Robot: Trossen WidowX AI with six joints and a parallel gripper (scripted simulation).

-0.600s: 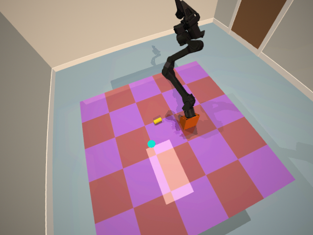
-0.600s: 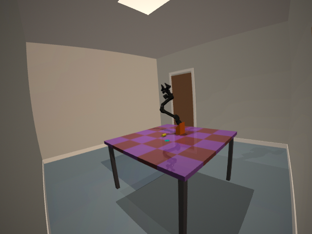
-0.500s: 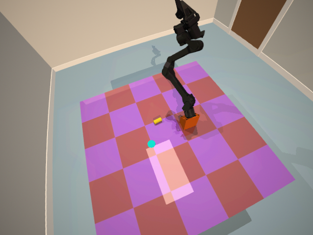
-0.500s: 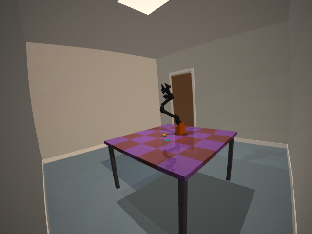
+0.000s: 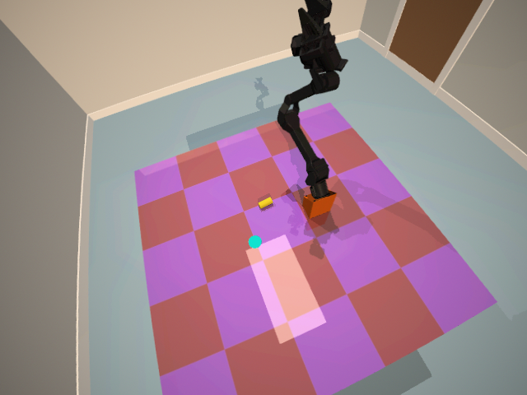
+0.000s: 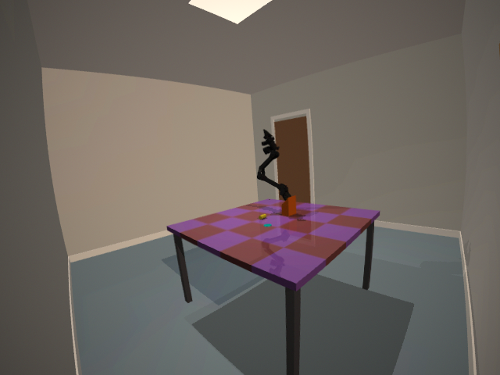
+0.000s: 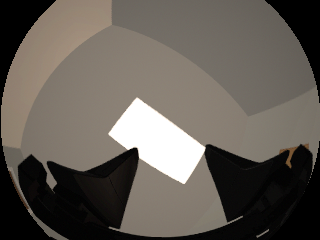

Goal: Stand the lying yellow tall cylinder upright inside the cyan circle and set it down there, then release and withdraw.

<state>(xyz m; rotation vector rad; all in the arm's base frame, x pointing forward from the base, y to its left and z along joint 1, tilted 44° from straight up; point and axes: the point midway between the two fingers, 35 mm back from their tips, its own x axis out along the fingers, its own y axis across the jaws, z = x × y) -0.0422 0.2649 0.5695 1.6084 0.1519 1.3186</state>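
Note:
The yellow cylinder (image 5: 265, 202) (image 6: 262, 216) lies on its side on the checkered table. The flat cyan circle (image 5: 254, 241) (image 6: 267, 225) lies on the table a short way from it, nothing standing on it. My gripper (image 7: 172, 151) is open and empty, its two dark fingers well apart in the wrist view. It is raised high above the table and points up toward the ceiling, far from the cylinder and the circle. In the top view the fingers are partly cut off by the top edge.
The orange block-shaped base (image 5: 321, 206) (image 6: 289, 206) of the arm stands on the table (image 5: 179, 332) (image 6: 296, 278), to the right of the cylinder. A bright patch of light lies beside the circle in the top view. The wrist view shows the ceiling lamp (image 7: 157, 140).

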